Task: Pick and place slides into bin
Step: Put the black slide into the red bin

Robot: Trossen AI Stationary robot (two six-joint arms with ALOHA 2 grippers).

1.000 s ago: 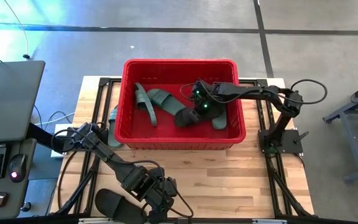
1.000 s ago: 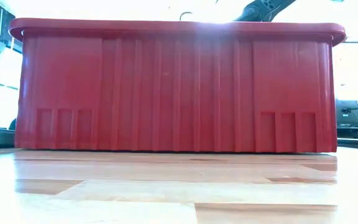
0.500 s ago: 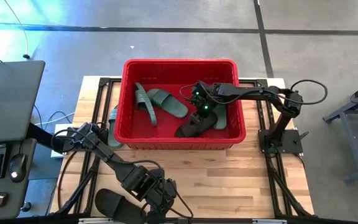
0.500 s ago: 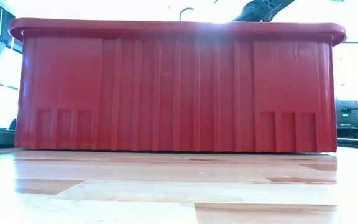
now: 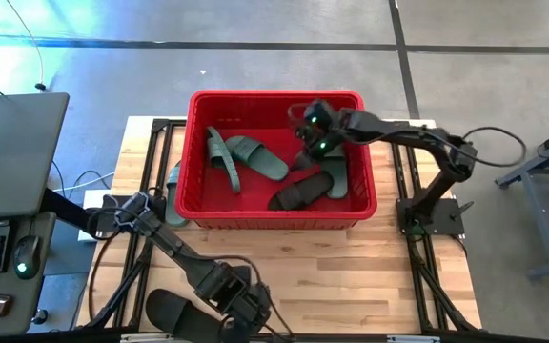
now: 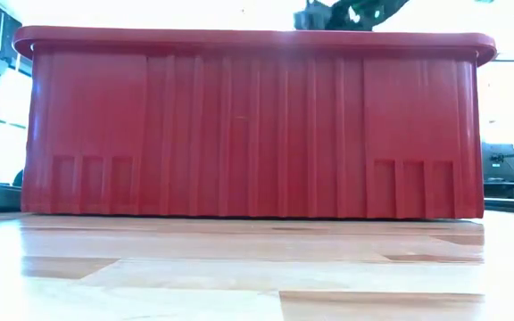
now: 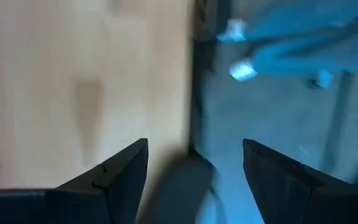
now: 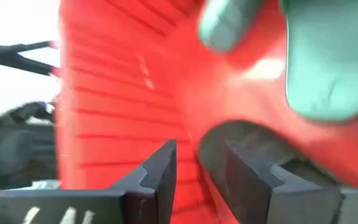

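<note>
Lying in the bin (image 5: 279, 217) are several green slides (image 5: 255, 157) and one black slide (image 5: 301, 191), so most seems done; another black slide (image 5: 172, 312) waits at the table's near edge, where the left gripper (image 5: 241, 314) hovers, fingers apart. The right gripper (image 5: 315, 133), empty with fingers slightly parted, has risen above the bin since a second ago, leaving the black slide released.
</note>
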